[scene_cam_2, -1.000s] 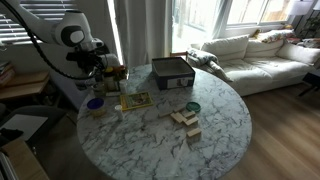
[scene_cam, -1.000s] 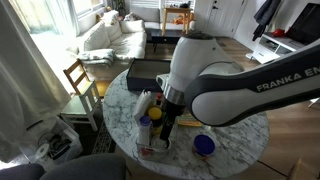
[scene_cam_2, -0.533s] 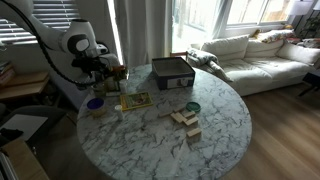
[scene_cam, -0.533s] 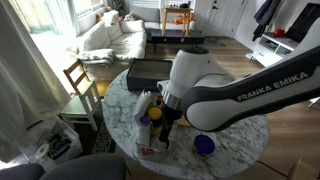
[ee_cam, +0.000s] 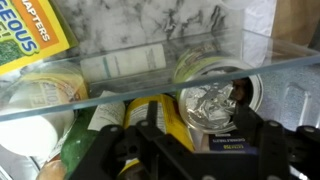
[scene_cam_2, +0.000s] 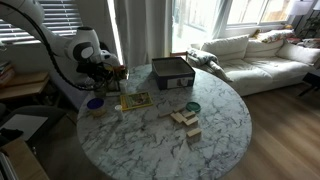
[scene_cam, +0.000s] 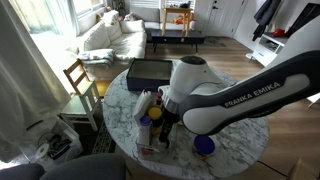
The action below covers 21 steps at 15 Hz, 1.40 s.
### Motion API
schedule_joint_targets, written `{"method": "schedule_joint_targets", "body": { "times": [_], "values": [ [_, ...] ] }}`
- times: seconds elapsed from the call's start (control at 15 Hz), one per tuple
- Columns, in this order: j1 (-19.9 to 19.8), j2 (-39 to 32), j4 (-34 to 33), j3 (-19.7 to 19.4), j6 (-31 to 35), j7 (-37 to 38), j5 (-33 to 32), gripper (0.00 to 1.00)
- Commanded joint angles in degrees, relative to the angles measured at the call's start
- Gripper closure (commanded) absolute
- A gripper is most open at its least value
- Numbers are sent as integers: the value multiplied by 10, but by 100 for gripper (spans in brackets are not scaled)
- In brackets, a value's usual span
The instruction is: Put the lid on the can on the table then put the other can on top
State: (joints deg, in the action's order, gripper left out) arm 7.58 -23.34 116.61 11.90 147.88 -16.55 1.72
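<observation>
The blue-purple lid (scene_cam: 203, 145) lies near the table's edge, also seen in an exterior view (scene_cam_2: 95, 104); I cannot tell what is under it. A flat round green lid lies mid-table on the marbled table (scene_cam_2: 220, 130). In the wrist view a silvery-topped can (ee_cam: 212, 100) stands inside a clear bin beside a yellow bottle (ee_cam: 150, 118). My gripper (ee_cam: 195, 152) hangs open just above this can, its dark fingers on either side, holding nothing. In the exterior views the gripper (scene_cam_2: 103, 76) is over the bin.
The clear bin (scene_cam: 147, 108) holds the yellow bottle (scene_cam: 155, 115) and other packs. A black box (scene_cam_2: 172, 72) stands at the far side. Wooden blocks (scene_cam_2: 185, 121) and a yellow-green booklet (scene_cam_2: 135, 100) lie on the table. A chair (scene_cam: 80, 78) stands beside it.
The arm has shifted slightly and come lower over the clear bin. The lids and the other things have not moved.
</observation>
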Motion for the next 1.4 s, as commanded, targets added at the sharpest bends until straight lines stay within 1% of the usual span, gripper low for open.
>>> {"method": "schedule_joint_targets", "body": {
  "times": [0.0, 0.2, 0.33, 0.4, 0.53, 0.6, 0.73, 0.8, 0.87, 0.93, 1.07, 1.33],
  "values": [
    [-4, -22, -13, 2, 10, 4, -2, 27],
    [-4, -32, -21, 2, 9, 5, -2, 26],
    [-4, -37, -25, 1, 7, 6, -3, 33],
    [-4, -39, -27, 1, 7, 5, -3, 48],
    [-5, -42, -29, 2, 7, 4, -3, 64],
    [-6, -43, -31, 2, 7, 4, -3, 74],
    [-6, -46, -35, 1, 4, 4, -4, 88],
    [-7, -46, -36, 1, 3, 3, -4, 96],
    [-7, -47, -37, 1, 2, 3, -5, 99],
    [-7, -47, -37, 0, 2, 3, -5, 100],
    [-10, -45, -37, 1, 1, 1, -4, 97],
    [-16, -33, -32, 2, -5, -6, -3, 97]
  ]
}}
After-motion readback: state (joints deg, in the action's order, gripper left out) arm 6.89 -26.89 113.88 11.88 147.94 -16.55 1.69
